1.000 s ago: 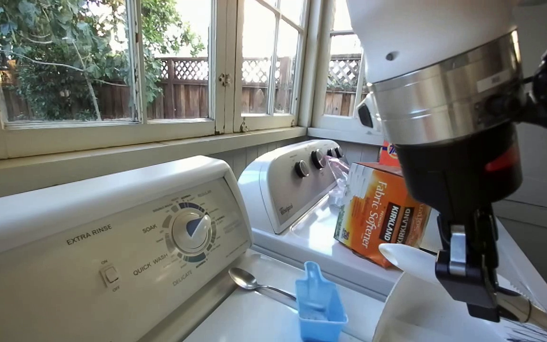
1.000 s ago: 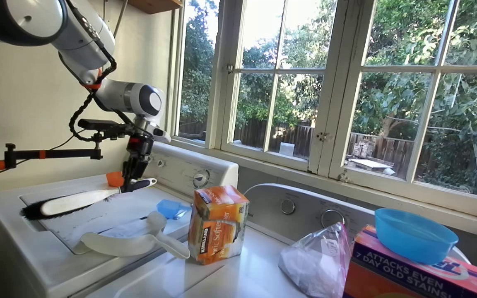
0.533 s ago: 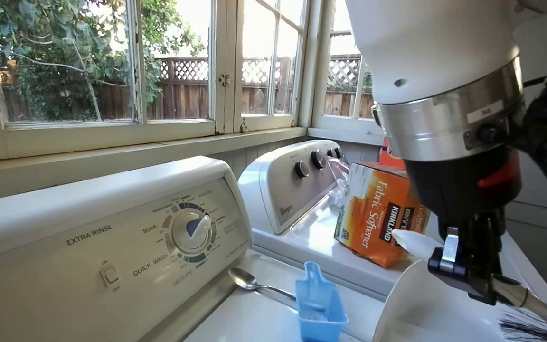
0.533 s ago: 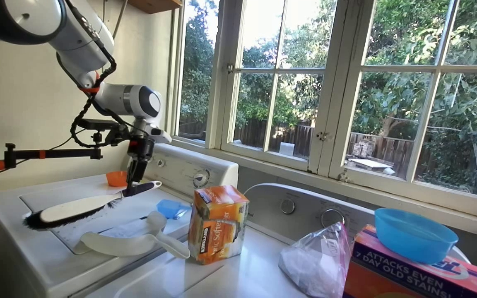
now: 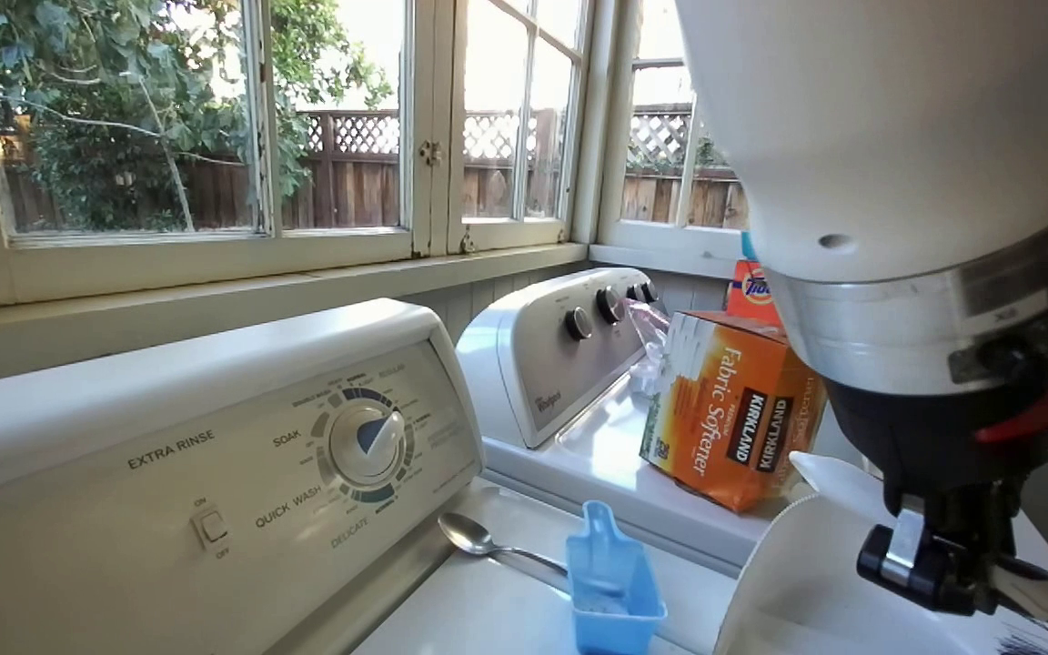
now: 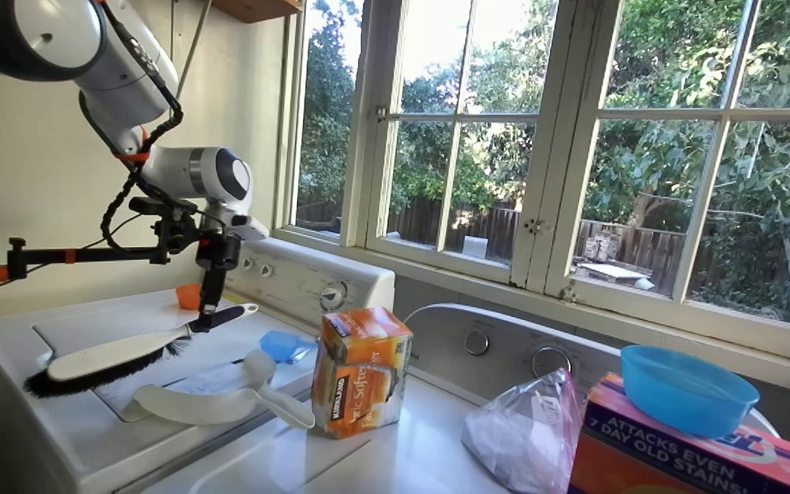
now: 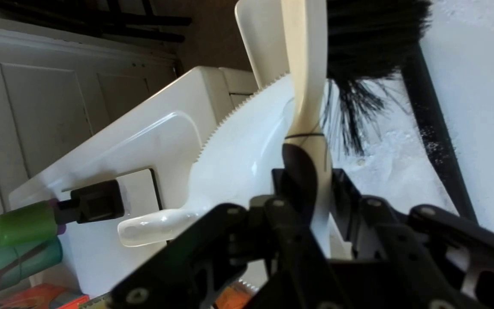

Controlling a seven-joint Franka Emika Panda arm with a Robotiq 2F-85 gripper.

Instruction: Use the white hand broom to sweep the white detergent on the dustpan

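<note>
My gripper [image 7: 309,182] is shut on the handle of the white hand broom [image 7: 305,86]. In an exterior view the gripper [image 6: 206,319] holds the broom [image 6: 117,353] slanted over the washer lid, black bristles [image 6: 93,377] down and dark handle end toward the control panel. Whether the bristles touch the lid cannot be told. The white dustpan [image 7: 238,159] lies beside the broom, its black lip [image 7: 438,133] partly under the bristles in the wrist view. White detergent [image 7: 395,148] lies on the pan near the lip, with more on the lid [image 7: 478,13]. The dustpan [image 6: 196,405] also shows in an exterior view.
A blue scoop [image 5: 615,591] and a spoon [image 5: 474,537] lie near the control panel. A fabric softener box [image 6: 361,374] stands beside the dustpan handle. An orange cup [image 6: 189,297] stands at the lid's far side. A bag of white powder [image 6: 522,439] and a blue bowl [image 6: 686,391] sit farther off.
The broom's bristle end has moved down in an exterior view, with the arm shifting right in the opposite one. The dustpan has not visibly moved.
</note>
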